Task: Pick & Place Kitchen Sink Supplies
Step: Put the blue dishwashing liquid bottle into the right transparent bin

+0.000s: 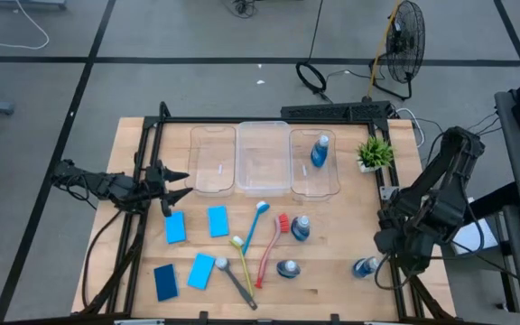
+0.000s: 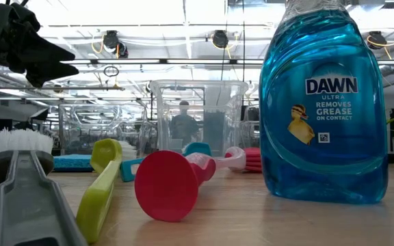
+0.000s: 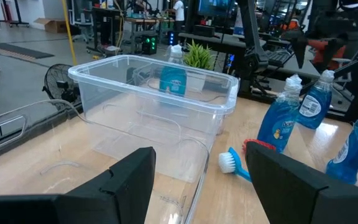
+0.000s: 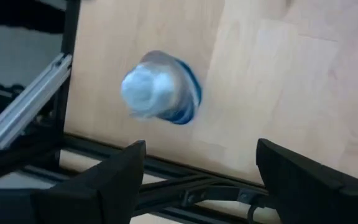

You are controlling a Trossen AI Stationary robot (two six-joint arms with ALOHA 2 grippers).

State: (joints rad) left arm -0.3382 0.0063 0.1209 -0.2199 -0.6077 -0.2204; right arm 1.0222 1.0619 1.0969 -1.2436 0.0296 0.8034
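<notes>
Four blue sponges (image 1: 175, 227) lie flat on the table's left half. Blue (image 1: 255, 226), red (image 1: 271, 248), yellow-green (image 1: 241, 255) and grey (image 1: 235, 282) brushes lie in the middle. One bottle of blue liquid (image 1: 320, 151) stands in the right clear bin. Three more stand on the table: (image 1: 301, 227), (image 1: 288, 268) and one near the right edge (image 1: 365, 266). My left gripper (image 1: 174, 185) hovers open beside the left bin, touching nothing. My right gripper (image 4: 201, 168) hangs open above the right-edge bottle (image 4: 157, 90), pointing down, clear of it.
Three clear bins (image 1: 262, 158) stand side by side at the far middle. A small green potted plant (image 1: 375, 152) sits right of them. A black metal frame (image 4: 36, 99) runs along the table's right and near edges, close to the right-edge bottle.
</notes>
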